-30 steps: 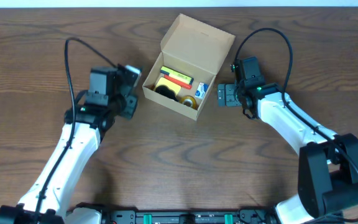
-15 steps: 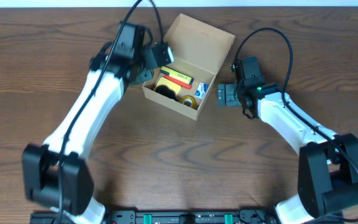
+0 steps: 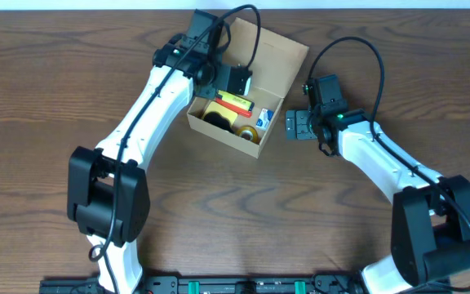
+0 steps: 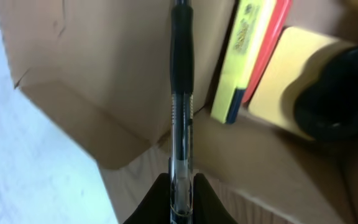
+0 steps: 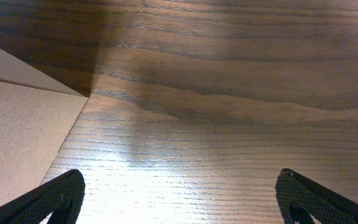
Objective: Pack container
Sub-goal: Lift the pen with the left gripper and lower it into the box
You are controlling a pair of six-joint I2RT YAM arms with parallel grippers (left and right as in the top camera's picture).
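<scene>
Looking at the container (image 3: 268, 53) mid-table near the far edge, flap up (yellow pad (image 3: 217, 108), black roll (image 3: 214, 119) and tape (image 3: 248, 131) inside). Seeing the left gripper (image 4: 180, 186) over its back wall, clamped on a black pen (image 4: 181, 93). Parked just beside it: right gripper (image 3: 292, 125), fingers spread wide.

Dark wood-grain table (image 3: 219, 220)

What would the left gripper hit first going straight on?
The pen in the left gripper leads; probably inner cardboard of the box, beside the yellow marker. Tip off frame, depth unclear.
</scene>
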